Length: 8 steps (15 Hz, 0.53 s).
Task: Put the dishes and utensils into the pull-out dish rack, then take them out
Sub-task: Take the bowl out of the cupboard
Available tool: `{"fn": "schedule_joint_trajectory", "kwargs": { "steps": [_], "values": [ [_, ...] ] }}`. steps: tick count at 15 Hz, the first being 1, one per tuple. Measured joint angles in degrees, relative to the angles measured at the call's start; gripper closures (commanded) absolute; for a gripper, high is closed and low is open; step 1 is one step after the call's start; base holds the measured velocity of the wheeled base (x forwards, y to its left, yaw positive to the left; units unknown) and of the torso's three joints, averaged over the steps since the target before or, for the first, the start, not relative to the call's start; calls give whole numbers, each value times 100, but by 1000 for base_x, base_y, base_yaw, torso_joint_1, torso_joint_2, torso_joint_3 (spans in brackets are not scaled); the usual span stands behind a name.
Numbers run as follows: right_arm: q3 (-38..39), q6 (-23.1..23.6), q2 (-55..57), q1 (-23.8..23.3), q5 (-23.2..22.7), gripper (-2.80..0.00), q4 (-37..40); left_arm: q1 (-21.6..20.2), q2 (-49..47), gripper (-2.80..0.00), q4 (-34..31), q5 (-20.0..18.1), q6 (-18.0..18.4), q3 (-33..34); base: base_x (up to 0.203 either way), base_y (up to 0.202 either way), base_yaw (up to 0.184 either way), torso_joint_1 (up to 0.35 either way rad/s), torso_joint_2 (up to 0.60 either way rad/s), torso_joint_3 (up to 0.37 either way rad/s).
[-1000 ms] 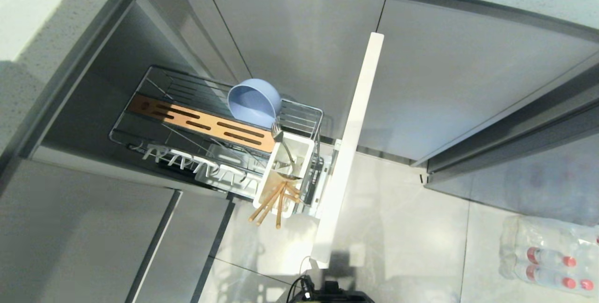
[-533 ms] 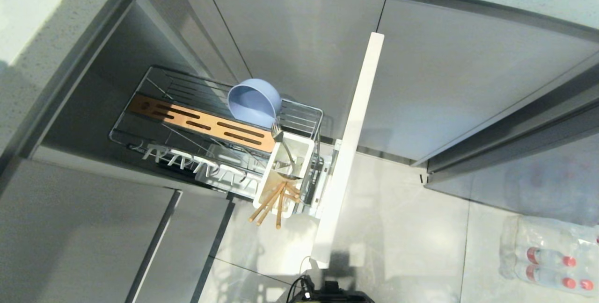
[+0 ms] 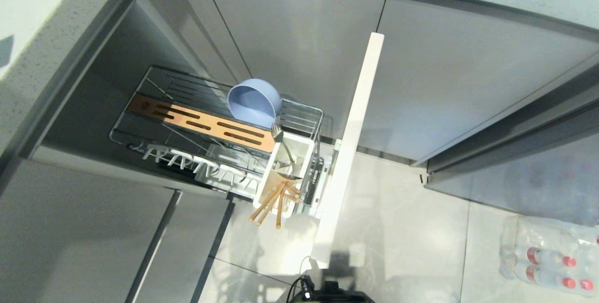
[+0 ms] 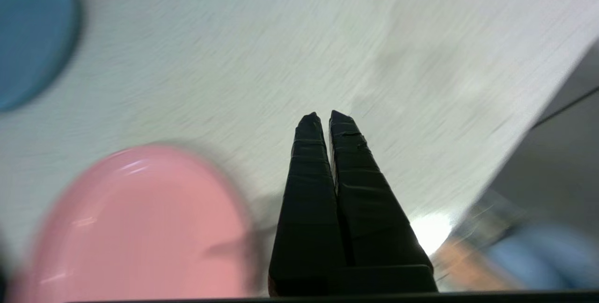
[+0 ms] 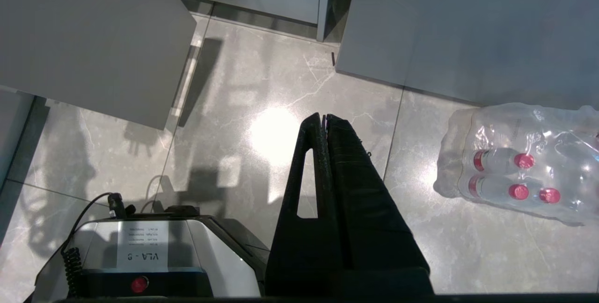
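The chrome wire pull-out dish rack is seen drawn out of the grey cabinet, with its narrow pale cabinet front standing edge-on beside it. A small round periwinkle-blue bowl is tipped on its side at the back of the rack, next to the brown slotted wooden strip. The row of white plate prongs is seen along the near side, with no plate between them. In the white rectangular utensil cup a slim silver-grey metal fork is stood with its tines up, and the thin pale wooden chopsticks are leant out over the cup's near rim.

Neither arm is shown in the head view. In the left wrist view the left gripper is held above a pale speckled countertop, its two black fingers pressed together with nothing between them. The flat round salmon-pink plate is lying on the counter just beside the gripper, apart from it. A round blue plate is seen farther off on the same counter.

The right gripper is hung over the grey tiled floor, fingers together and empty, with a shrink-wrapped pack of red-capped bottles on the floor nearby.
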<state>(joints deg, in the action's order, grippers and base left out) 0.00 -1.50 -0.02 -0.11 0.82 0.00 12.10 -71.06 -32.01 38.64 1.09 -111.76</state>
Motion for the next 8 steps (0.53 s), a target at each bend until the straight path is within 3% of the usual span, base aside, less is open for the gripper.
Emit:
{"fn": "schedule_joint_trajectory", "kwargs": {
  "steps": [3, 5, 8],
  "values": [
    [0, -1, -1, 0, -2, 0, 0, 240, -13, 0, 562, -681, -1321, 2, 0, 0, 0, 0, 0, 0],
    [0, 1, -2, 0, -4, 0, 0, 562, -20, 0, 330, -1050, -2420, 5, 0, 0, 0, 0, 0, 0],
    [0, -1, -2, 0, -3, 0, 0, 1231, -38, 0, -480, -1178, -4143, 102, 0, 0, 0, 0, 0, 0]
  ]
}}
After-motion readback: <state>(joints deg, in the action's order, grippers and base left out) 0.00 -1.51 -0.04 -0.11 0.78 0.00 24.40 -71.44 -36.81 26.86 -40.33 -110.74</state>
